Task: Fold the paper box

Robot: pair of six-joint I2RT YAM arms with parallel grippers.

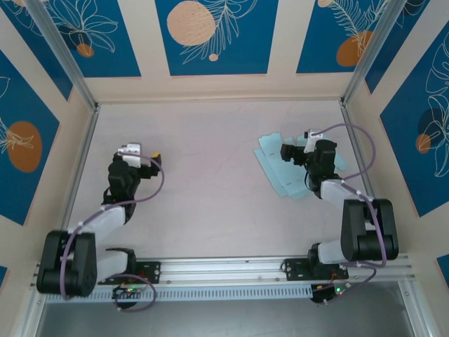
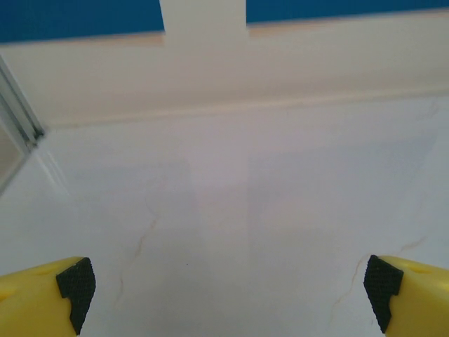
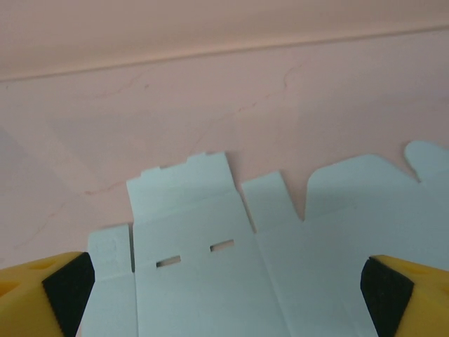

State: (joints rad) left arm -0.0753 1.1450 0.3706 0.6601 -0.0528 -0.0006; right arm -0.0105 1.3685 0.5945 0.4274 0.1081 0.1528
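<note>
**While the sheet lies unfolded: right claw poised above it, first crease not yet made**

Top external: As the paper box (image 1: 275, 174) is a flat pale-blue cutout, it lies spread on the table (image 1: 203, 189), on the right half toward the far right corner. The right gripper (image 1: 300, 146) hangs over it and covers part of the sheet. The left gripper (image 1: 141, 155) sits over bare table on the left half, well apart from the sheet.

Left wrist: The left gripper (image 2: 228, 291) has its jaws spread wide, with nothing between them. Below is bare pale tabletop (image 2: 245, 210); the back wall runs across the top.

Right wrist: The right gripper (image 3: 228, 288) is likewise spread wide and holds nothing. The paper box (image 3: 189, 225) lies flat beneath it. Two small slots (image 3: 167, 262) sit in the left-centre panel, a notched tab (image 3: 193, 168) lies at its far edge, and rounded flaps (image 3: 365, 189) lie to the right.

Judgement: folding has not begun. Thin card on a smooth top will likely slide and resist a pinch from above. It seems best to bring the left arm across to pin one panel. The right finger can then get under a flap edge and lift it along a pre-scored line, slowly, so the sheet does not skate or crumple.
</note>
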